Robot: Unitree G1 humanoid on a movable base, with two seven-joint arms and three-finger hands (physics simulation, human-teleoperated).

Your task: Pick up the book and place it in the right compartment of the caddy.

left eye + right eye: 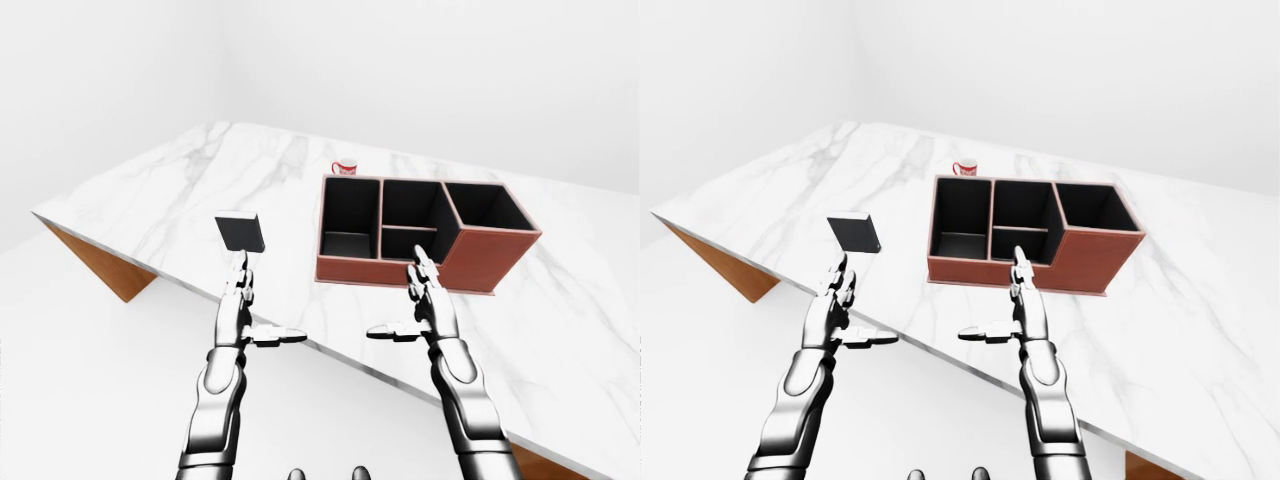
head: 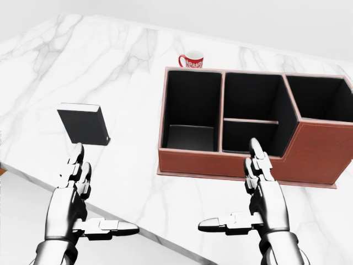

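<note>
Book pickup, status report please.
Left hand and right hand open, empty. Book upright on counter, untouched. Caddy compartments empty.

White marble table (image 1: 180,200) with three things resting on its top.

A dark book (image 2: 83,124) stands upright close to the table's near edge, toward its left corner. The brown caddy (image 2: 242,163) sits well apart from it toward the middle, its black compartments open upward. A red and white mug (image 2: 191,60) stands just beyond the caddy's far wall, nearer the far edge. Wood-coloured sides show beneath the marble top.
</note>
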